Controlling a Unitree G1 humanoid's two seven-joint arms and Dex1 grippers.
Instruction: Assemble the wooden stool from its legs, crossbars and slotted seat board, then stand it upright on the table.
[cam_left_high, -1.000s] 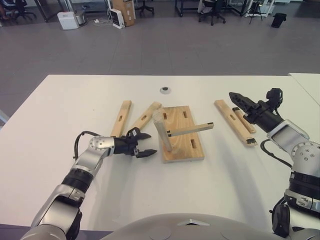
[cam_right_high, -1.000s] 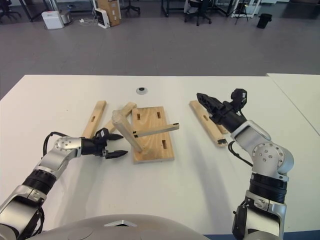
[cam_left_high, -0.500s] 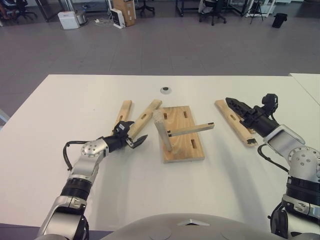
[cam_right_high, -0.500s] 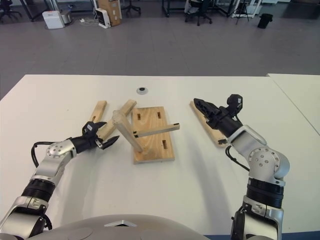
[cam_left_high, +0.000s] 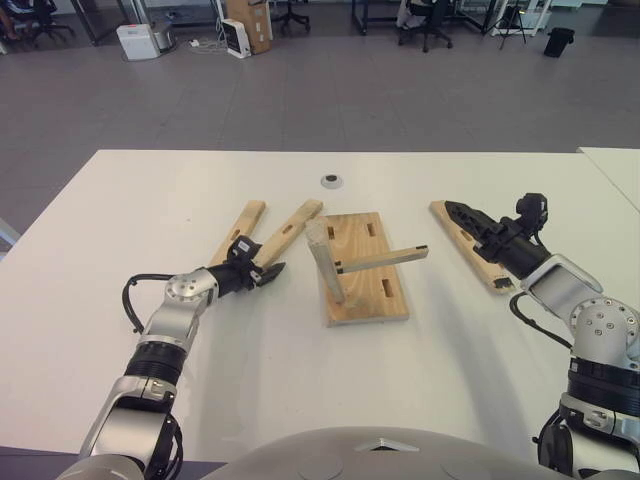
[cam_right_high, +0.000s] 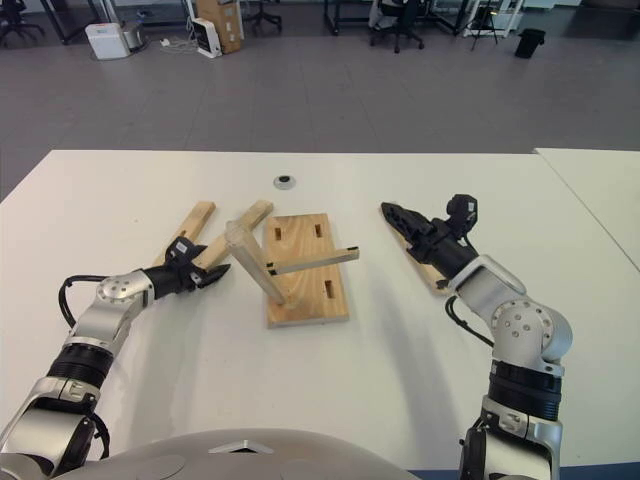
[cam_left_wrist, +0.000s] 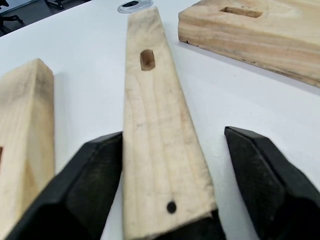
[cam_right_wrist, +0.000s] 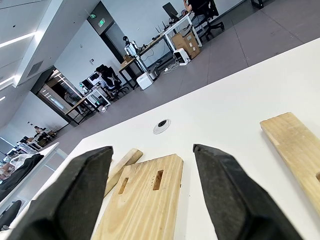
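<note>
Both arms (cam_left_high: 166, 330) are silver-grey with rounded joints. Black cables (cam_left_high: 128, 300) loop beside the wrists. The fingers (cam_left_wrist: 95, 175) are matte black wedges.

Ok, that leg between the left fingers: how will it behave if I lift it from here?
The leg looks like solid wood, so probably stiff and fairly light. Its flat faces should keep it from rolling. The left gripper straddles one end, so the long free part may sag or pivot once lifted.

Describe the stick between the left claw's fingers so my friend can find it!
Find the flat seat board in the middle of the white table. Just left of it lies the wanted stick, closer to the board than the other stick, its near end inside the open left claw.
</note>
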